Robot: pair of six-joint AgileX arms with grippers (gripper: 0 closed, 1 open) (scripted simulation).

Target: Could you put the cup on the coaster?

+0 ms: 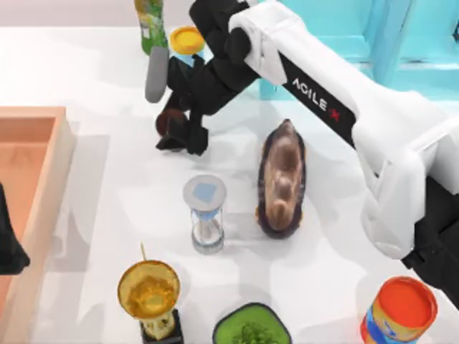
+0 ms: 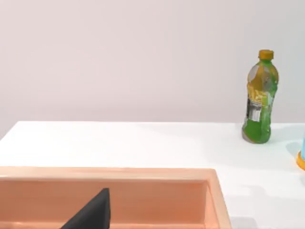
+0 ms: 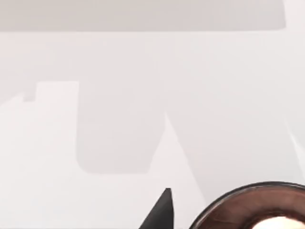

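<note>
Up top, right pincer [image 1: 183, 136] pinching cup [image 1: 171, 122], arm marked "AGILE X" (white lettering), left pincer state unclear.

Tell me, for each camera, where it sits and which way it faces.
Top view: above the table, looking down; right gripper at the cup, left arm parked at the left edge.
Left wrist view: on the left arm, facing the green bottle across the wooden tray.
Right wrist view: on the right arm, close above the cup's rim.
Shared: the cup; the bottle.

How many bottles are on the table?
1. The green and yellow bottle stands at the table's far edge, left of the right arm's gripper, which is around the cup. The arm might hide more behind it.
</note>
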